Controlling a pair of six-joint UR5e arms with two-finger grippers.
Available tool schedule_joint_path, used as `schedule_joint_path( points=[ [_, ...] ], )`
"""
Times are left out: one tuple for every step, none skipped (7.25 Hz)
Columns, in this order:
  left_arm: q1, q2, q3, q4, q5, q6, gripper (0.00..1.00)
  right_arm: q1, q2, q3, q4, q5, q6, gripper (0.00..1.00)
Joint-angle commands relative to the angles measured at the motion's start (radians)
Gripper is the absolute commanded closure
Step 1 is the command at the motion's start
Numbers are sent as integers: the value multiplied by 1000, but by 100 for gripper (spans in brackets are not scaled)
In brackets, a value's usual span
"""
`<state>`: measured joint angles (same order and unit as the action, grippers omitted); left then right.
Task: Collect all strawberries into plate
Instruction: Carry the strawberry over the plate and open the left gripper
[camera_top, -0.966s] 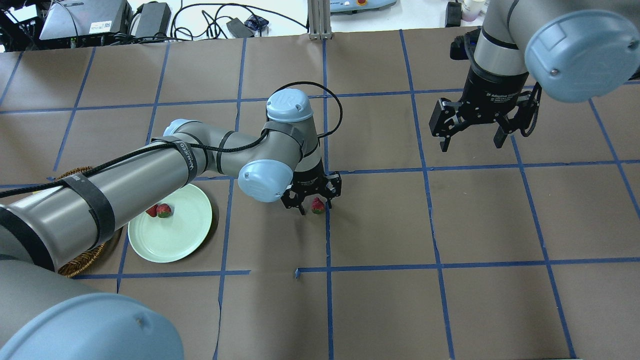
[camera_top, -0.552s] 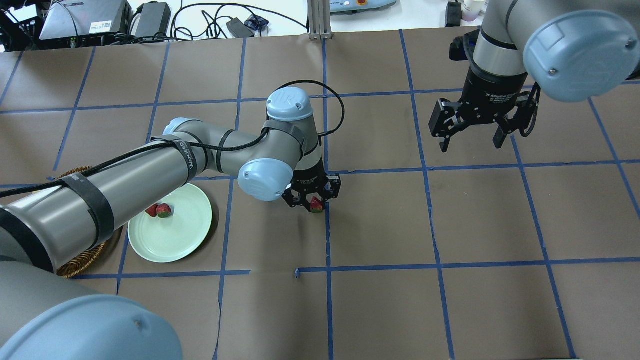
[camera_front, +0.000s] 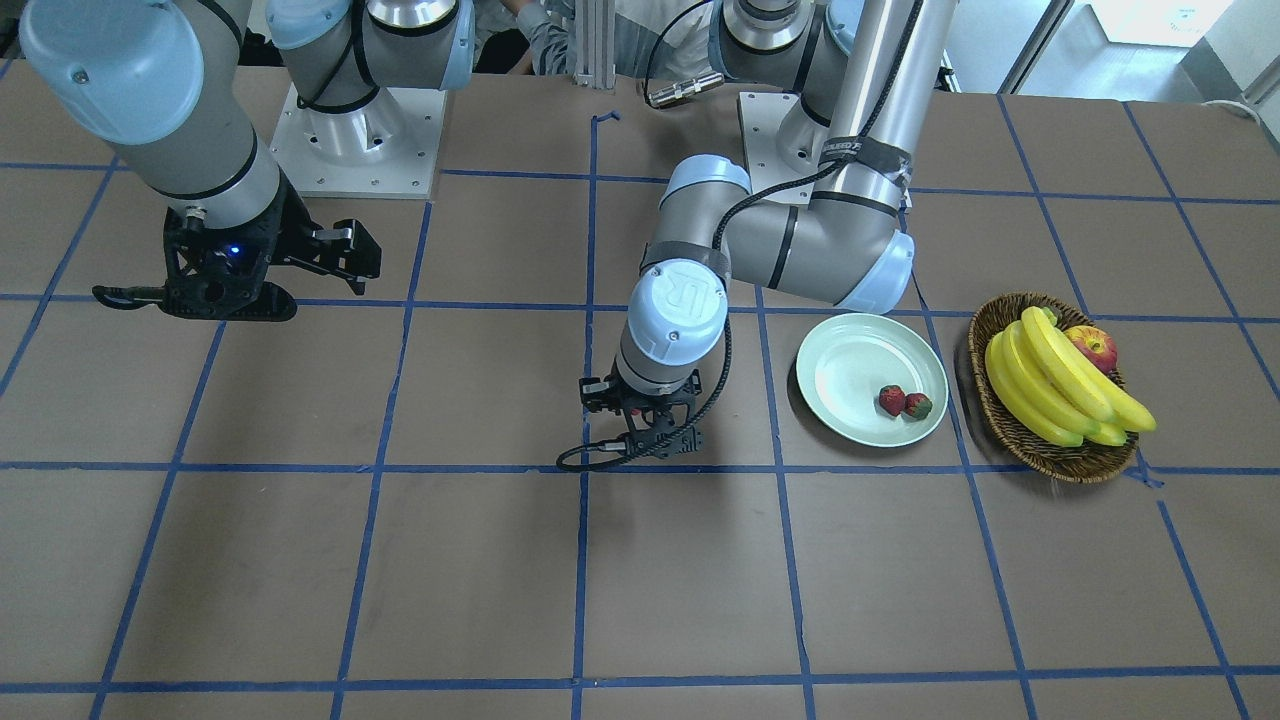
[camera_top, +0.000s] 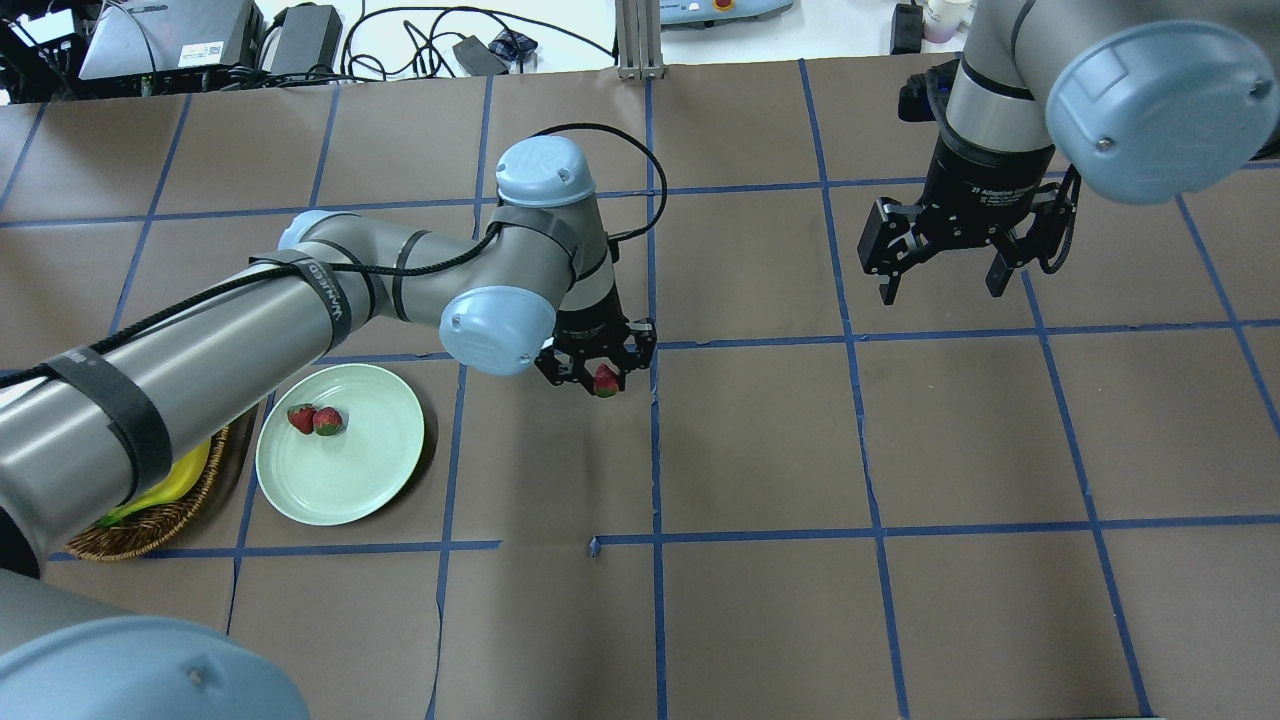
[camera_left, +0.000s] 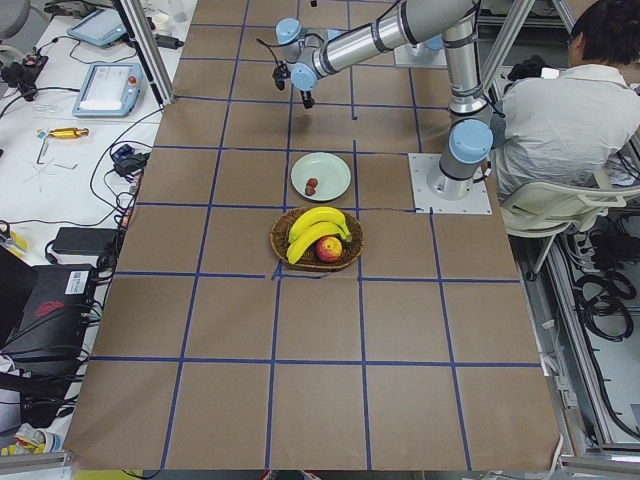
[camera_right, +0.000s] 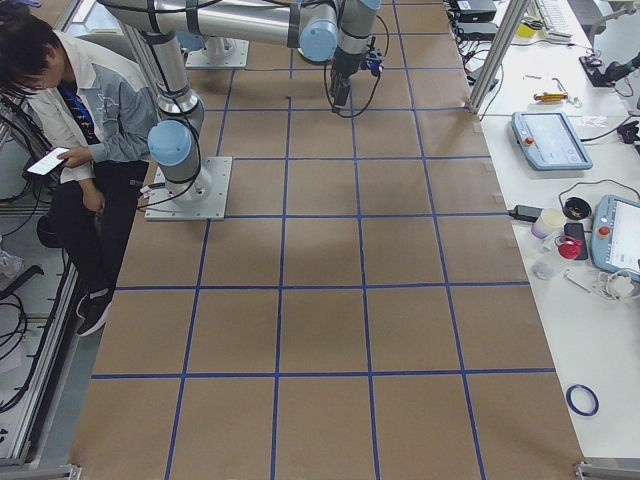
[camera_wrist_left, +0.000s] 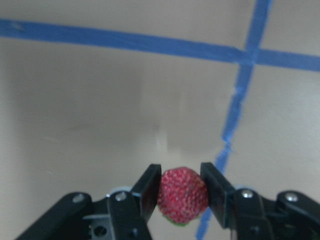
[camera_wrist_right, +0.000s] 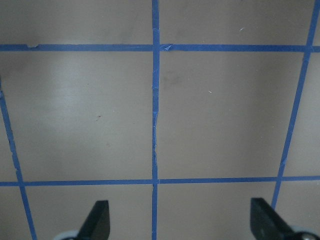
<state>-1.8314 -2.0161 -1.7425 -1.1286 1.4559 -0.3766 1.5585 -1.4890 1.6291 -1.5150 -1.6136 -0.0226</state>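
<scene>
My left gripper (camera_top: 600, 378) is shut on a red strawberry (camera_top: 605, 380) and holds it above the table, right of the plate. The left wrist view shows the strawberry (camera_wrist_left: 182, 194) clamped between both fingers (camera_wrist_left: 146, 189). Two more strawberries (camera_top: 314, 419) lie on the pale green plate (camera_top: 350, 480); in the front-facing view they (camera_front: 904, 402) lie near the edge of the plate (camera_front: 850, 365) closest to the basket. My right gripper (camera_top: 944, 290) is open and empty, hovering over the far right of the table; its fingertips (camera_wrist_right: 99, 220) show wide apart.
A brown wicker basket (camera_front: 1005, 420) with bananas (camera_front: 1060, 385) and a red-yellow apple (camera_front: 1093, 347) stands beside the plate. Blue tape lines grid the brown table. Cables and devices (camera_top: 300, 40) lie beyond the far edge. A seated person (camera_left: 570, 100) is near the robot base.
My left gripper shut on the strawberry, lifted it off the table and moved left toward the plate. The right arm stayed still.
</scene>
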Motion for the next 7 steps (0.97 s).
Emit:
schedule_joint_path(
  points=[
    [131, 36, 1, -106, 85, 240, 100, 0, 0, 0, -2, -2, -2, 0],
    [192, 46, -8, -162, 191, 365, 100, 0, 0, 0, -2, 1, 4, 0],
    [240, 59, -12, -222, 223, 465, 100, 0, 0, 0, -2, 0, 3, 0],
    [265, 60, -18, -238, 266, 607, 100, 0, 0, 0, -2, 1, 3, 0],
    [280, 62, -46, -247, 323, 704, 100, 0, 0, 0, -2, 1, -2, 0],
    [284, 57, -69, -231, 317, 700, 27, 0, 0, -2, -2, 1, 1, 0],
    [284, 57, -77, -231, 325, 715, 5, 0, 0, 0, -2, 1, 6, 0]
  ],
)
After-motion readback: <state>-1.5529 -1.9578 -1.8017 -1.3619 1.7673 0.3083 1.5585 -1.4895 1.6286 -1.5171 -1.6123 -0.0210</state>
